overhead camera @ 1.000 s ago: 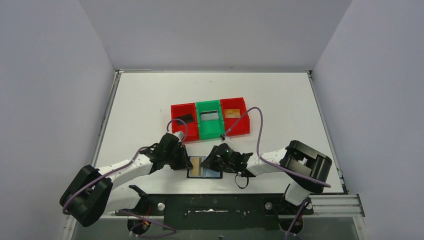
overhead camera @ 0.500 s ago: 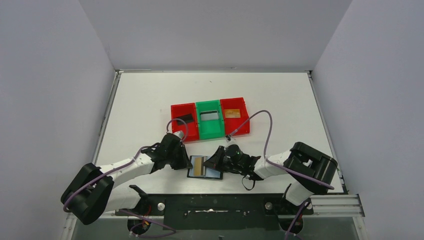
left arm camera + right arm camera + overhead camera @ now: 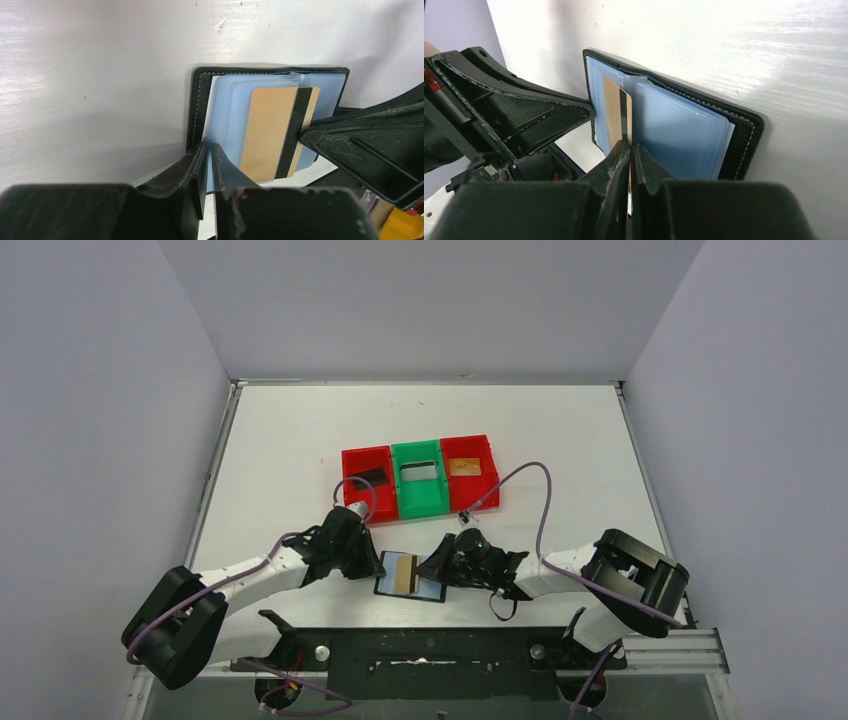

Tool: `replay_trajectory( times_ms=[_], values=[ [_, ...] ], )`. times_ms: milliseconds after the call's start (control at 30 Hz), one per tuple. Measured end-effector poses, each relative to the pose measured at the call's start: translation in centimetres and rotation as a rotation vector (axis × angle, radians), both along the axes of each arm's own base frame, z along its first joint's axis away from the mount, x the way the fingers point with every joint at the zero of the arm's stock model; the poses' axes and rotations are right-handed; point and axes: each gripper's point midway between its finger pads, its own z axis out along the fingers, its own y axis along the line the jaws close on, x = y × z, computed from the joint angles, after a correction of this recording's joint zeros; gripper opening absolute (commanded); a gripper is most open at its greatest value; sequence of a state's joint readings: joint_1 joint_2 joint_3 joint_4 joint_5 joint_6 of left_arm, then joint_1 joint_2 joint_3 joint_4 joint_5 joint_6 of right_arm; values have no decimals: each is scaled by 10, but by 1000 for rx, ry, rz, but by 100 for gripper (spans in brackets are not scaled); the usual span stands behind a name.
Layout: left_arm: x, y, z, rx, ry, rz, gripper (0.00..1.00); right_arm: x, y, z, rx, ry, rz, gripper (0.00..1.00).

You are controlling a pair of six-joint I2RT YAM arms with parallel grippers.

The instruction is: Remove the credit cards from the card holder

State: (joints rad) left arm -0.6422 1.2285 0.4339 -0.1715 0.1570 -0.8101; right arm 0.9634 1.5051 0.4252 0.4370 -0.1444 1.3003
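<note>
The black card holder (image 3: pixel 432 589) lies open near the table's front edge, its blue-grey pockets up. An orange-gold credit card (image 3: pixel 403 573) with a black stripe sticks partly out of a pocket. My left gripper (image 3: pixel 209 146) is shut on the card holder's (image 3: pixel 220 107) left blue pocket edge. My right gripper (image 3: pixel 630 145) is shut on the striped edge of that credit card (image 3: pixel 613 115). In the top view the left gripper (image 3: pixel 377 566) and right gripper (image 3: pixel 438 568) flank the holder.
Behind the holder stand three joined bins: a red bin (image 3: pixel 352 485) with a black card (image 3: pixel 370 477), a green bin (image 3: pixel 419 498) with a silver-grey card (image 3: pixel 419 472), a red bin (image 3: pixel 482 490) with an orange-gold card (image 3: pixel 463 467). Purple cables loop over both arms.
Both grippers have closed, the left on the holder's edge, the right on the orange-gold card. The right arm has drawn back to the right, and the card has slid slightly that way.
</note>
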Motion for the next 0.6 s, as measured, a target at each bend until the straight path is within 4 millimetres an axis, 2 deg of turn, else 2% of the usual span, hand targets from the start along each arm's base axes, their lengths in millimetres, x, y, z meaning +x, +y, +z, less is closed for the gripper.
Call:
replay_trajectory(
  times_ms=[300,367,467,600],
  values=[
    [1,5,1,24,-17,13,10,2,-11,5,-20,-6,-42,1],
    [2,7,1,31,-21,18,14,3,-16,8,-28,-10,-56,2],
    [3,7,2,33,-28,17,26,4,-20,11,-33,-19,-65,3],
    [3,7,6,32,-37,18,38,3,-22,7,-56,-18,-56,2]
  ],
)
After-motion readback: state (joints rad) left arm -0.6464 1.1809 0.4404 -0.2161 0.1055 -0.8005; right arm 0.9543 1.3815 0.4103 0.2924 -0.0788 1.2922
